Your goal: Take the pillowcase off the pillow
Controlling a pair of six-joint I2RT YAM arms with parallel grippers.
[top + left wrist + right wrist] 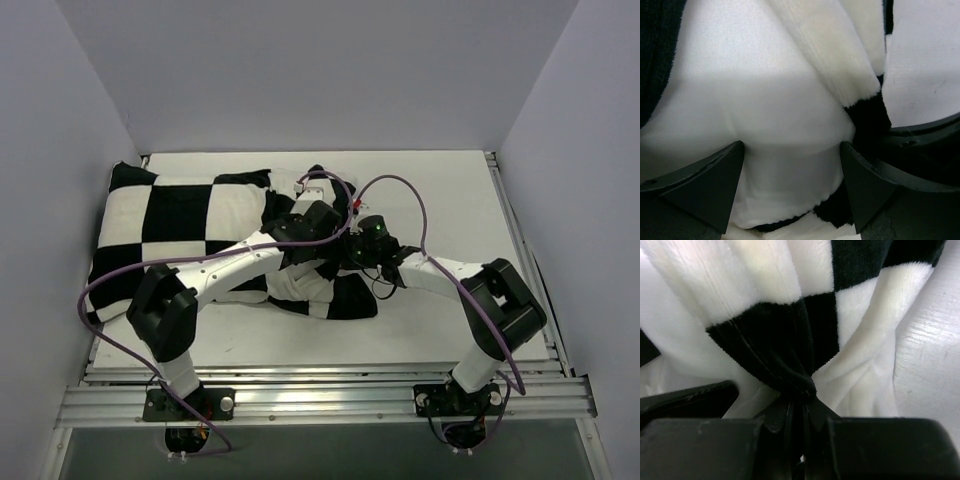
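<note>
- Black plush of the pillowcase (770,345) is gathered into a tight fold and pinched between the pressed-together tips of the right gripper (801,402). Above the tips the fold fans out into black and cream-white squares.
- Spread wide, the left gripper (792,150) has its two dark fingers (705,185) well apart, with smooth white cloth of the pillow (765,115) lying in the gap. Whether either finger touches that cloth cannot be told.
- Just beyond those fingers, a fuzzy checkered edge of the pillowcase runs diagonally across the white pillow.
- Seen from above, both grippers sit close together near the middle of the table (450,190), over the crumpled right end of the bedding. The left arm reaches in across the checkered cover and the right arm comes in from the right.
- Most of the pillowcase spreads to the left of the grippers, as far as the table's left edge. A white bulge shows just below the left arm at the crumpled end.
- Purple cables (400,185) loop above both arms.
</note>
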